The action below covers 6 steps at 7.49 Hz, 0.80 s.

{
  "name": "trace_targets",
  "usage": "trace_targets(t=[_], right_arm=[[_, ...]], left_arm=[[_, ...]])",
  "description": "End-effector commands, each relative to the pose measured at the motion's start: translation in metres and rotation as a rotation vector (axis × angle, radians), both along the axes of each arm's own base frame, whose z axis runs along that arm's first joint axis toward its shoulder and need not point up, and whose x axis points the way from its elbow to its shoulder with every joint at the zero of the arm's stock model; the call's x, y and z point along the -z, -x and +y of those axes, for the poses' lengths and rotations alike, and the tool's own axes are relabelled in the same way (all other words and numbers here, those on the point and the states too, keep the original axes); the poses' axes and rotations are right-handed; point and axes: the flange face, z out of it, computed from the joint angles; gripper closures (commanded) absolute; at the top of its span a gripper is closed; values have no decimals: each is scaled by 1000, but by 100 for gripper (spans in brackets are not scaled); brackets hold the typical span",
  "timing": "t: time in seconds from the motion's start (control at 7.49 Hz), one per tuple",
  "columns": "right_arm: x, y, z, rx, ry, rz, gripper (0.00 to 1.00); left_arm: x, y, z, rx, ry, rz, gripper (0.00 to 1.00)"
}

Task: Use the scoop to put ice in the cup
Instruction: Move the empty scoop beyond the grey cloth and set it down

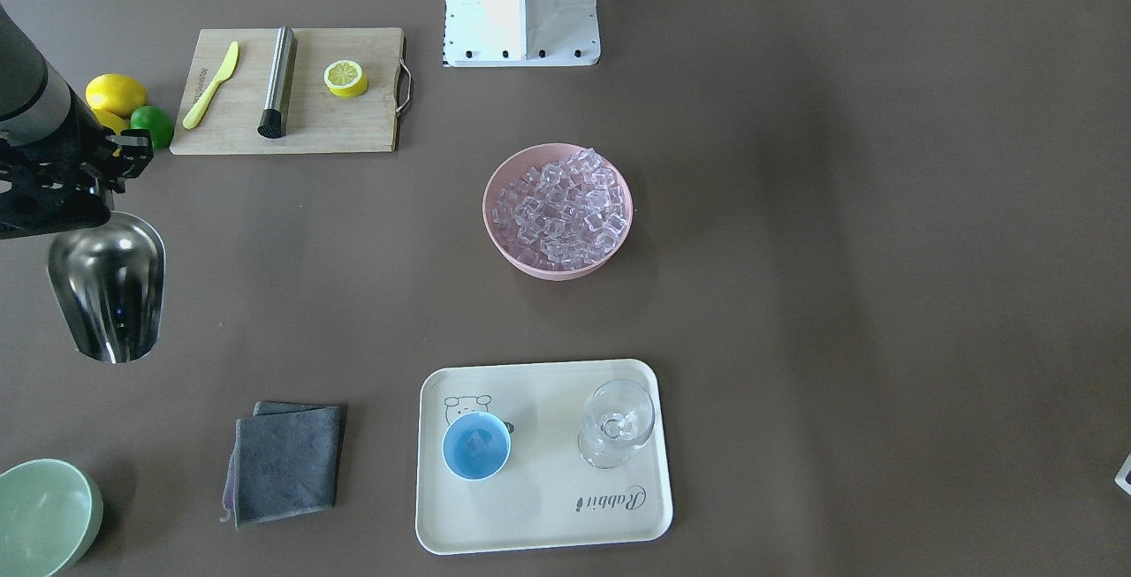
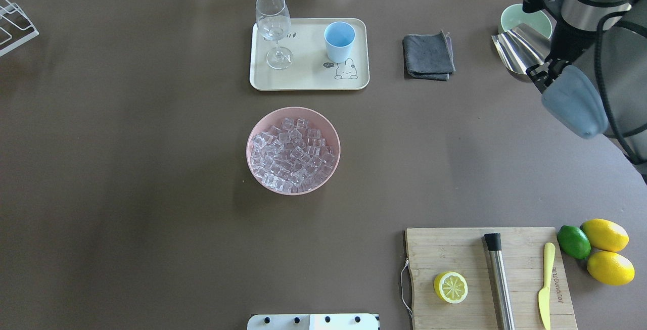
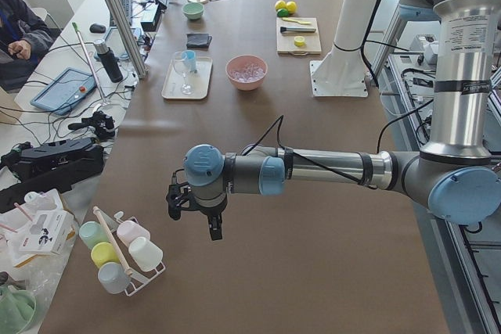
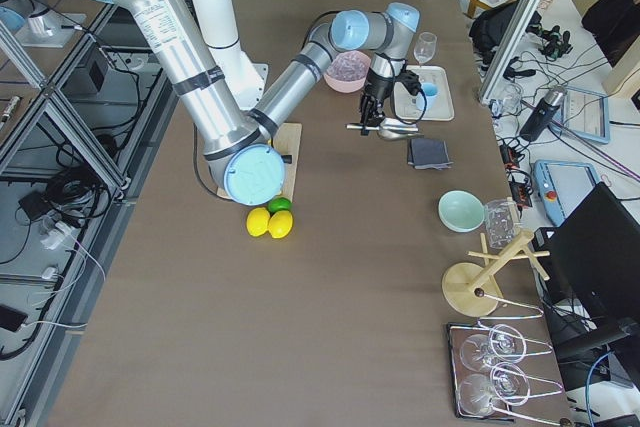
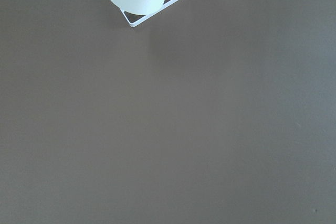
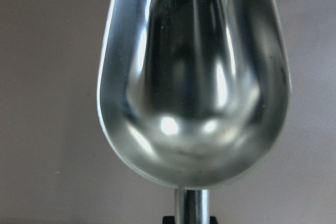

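My right gripper is shut on the handle of the steel scoop and holds it above the table at my far right. The scoop also shows in the overhead view. Its trough is empty and points away from me. The ice is heaped in a pink bowl at the table's middle, well to the scoop's side. The light blue cup stands upright on a cream tray. My left gripper hovers over the table's far left end; I cannot tell whether it is open or shut.
A clear stemmed glass shares the tray. A grey cloth and a pale green bowl lie near the scoop. A cutting board bears a lemon half, a yellow knife and a steel cylinder. Lemons and a lime sit beside it.
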Motion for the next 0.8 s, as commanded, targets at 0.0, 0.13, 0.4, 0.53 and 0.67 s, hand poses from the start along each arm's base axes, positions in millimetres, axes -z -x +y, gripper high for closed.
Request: trace_targets(t=[0.0, 0.13, 0.4, 0.53, 0.67], right_arm=[[-87, -12, 36, -276, 52, -79, 100], [-102, -8, 39, -350, 108, -123, 100], [-123, 33, 42, -386, 165, -175, 100], [-129, 58, 51, -334, 175, -208, 100], [-136, 79, 66, -289, 185, -202, 100]], left_arm=[[-9, -2, 9, -4, 17, 2, 2], [-9, -2, 9, -3, 18, 2, 2], [-12, -4, 10, -6, 24, 0, 2], [-12, -4, 9, -5, 25, 0, 2], [-13, -6, 9, -9, 28, 0, 2]])
